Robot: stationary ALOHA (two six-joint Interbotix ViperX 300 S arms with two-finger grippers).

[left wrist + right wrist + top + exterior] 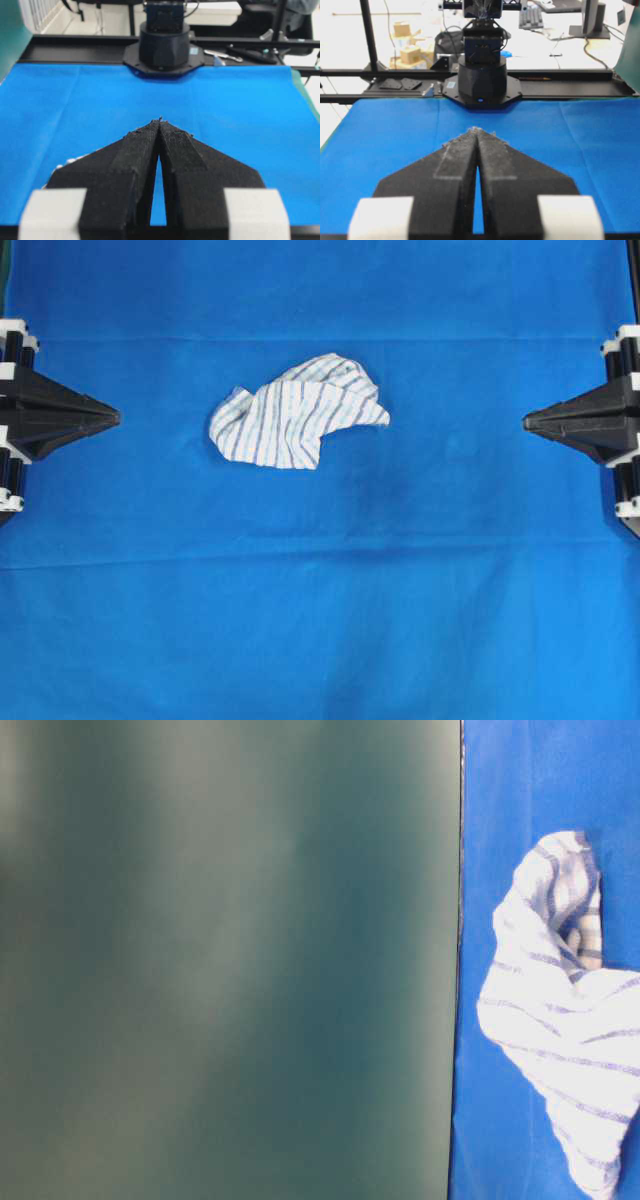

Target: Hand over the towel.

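Looking down from overhead, the small crumpled white towel with thin blue and grey stripes [297, 412] lies on the large plain blue cloth [320, 620] that covers the table, left of the middle. The black left gripper [117, 418] sits at the left edge, its tips pressed together and pointing straight at the towel; the black right gripper [526, 421] mirrors it from the right edge, tips likewise together. Neither touches the towel. Its long axis runs roughly along the line between the two grippers, tilted a little, the left end lower in the picture. The left gripper is the nearer one, so by my judgement it should make the first pick.

At table level, a blurred dark green panel [225, 960] fills most of the frame; beside it the towel [565, 1020] lies heaped on the blue cloth [500, 800], with no gripper in sight.

From the left wrist, the left gripper [160, 120] has its jaws closed to a point above the blue cloth [250, 110], holding nothing; a pale sliver at its lower left may be the towel's edge, too small to tell.

From the right wrist, the right gripper [477, 129] is also closed and empty over the blue cloth [580, 135]; the towel is hidden.
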